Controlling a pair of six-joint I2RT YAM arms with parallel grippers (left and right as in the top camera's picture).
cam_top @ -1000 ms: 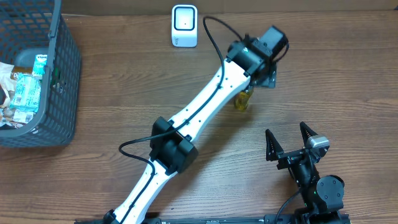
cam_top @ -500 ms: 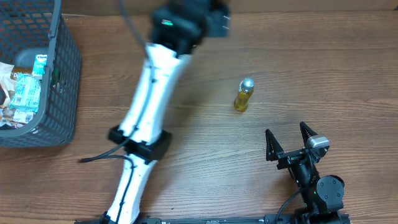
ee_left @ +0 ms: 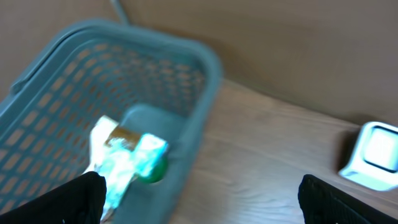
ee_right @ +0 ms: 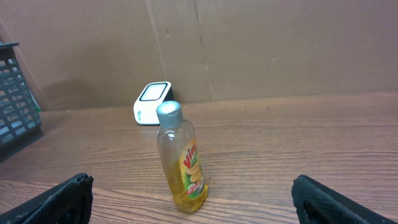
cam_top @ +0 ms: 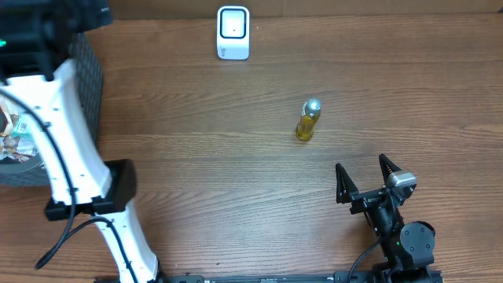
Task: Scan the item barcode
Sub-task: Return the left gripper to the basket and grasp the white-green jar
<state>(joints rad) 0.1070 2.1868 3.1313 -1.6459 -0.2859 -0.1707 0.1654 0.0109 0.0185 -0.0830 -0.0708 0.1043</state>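
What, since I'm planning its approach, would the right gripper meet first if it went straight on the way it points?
Most likely the yellow bottle, upright and just left of centre ahead of the open right gripper. The white scanner sits farther back. Exact depth is unclear.

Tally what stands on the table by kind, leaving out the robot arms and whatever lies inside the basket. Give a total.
Bottle of yellow liquid: 1
White barcode scanner: 1
Mesh basket: 1
Total: 3
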